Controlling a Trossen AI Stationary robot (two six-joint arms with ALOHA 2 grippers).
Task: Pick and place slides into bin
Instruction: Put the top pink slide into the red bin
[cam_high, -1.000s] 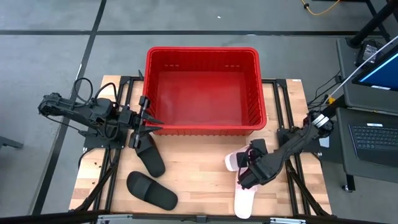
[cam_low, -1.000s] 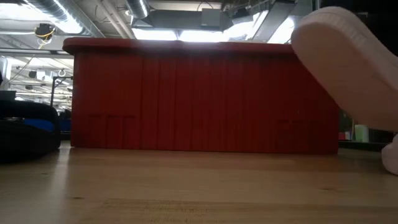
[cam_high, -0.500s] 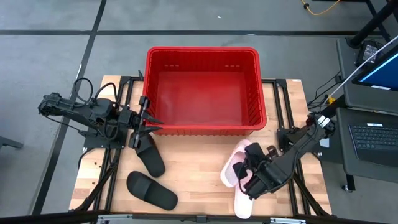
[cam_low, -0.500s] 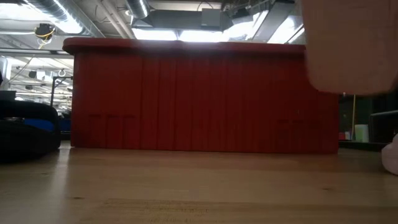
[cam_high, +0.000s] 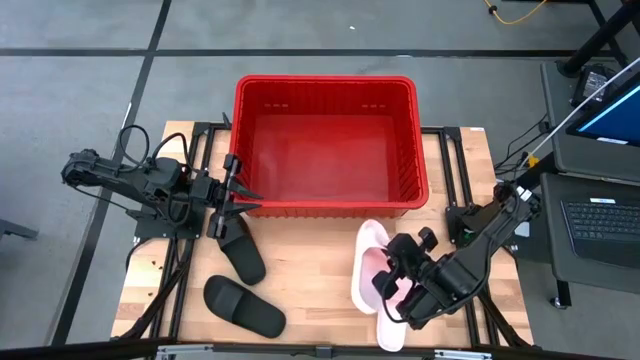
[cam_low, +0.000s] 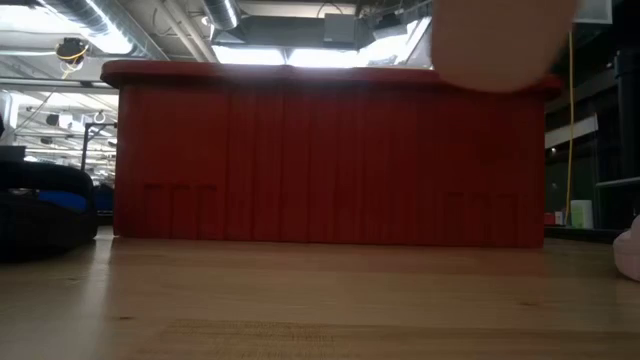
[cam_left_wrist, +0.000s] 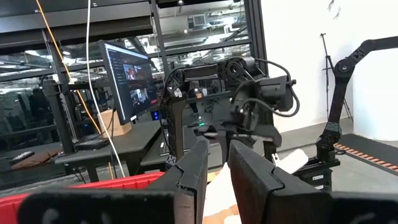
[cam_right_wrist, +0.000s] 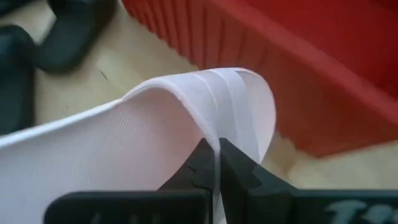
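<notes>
The red bin stands at the table's far middle and fills the low view. My right gripper is shut on a light pink slide, held in the air in front of the bin's near right part. The slide shows blurred at the top of the low view. The second pink slide lies on the table under my right arm. Two black slides lie flat at the near left. My left gripper is slightly open and empty by the bin's near left corner. My right gripper pinches the pink slide's wide strap at its edge between its two fingers. It comes from above, slanting from the table's right near side. The slide is lifted clear of the table and hangs about level, its length running near to far.
The wooden table top lies bare between the black slides and the pink ones. Dark frame rails run along both sides of the bin. A desk with a laptop stands beyond the table's right edge.
My right gripper has gone up and a little toward the table's near and left edges with the pink slide. The slide has been lifted higher above the table and has swung from tilted to about level. The other pink slide has stayed on the table.
</notes>
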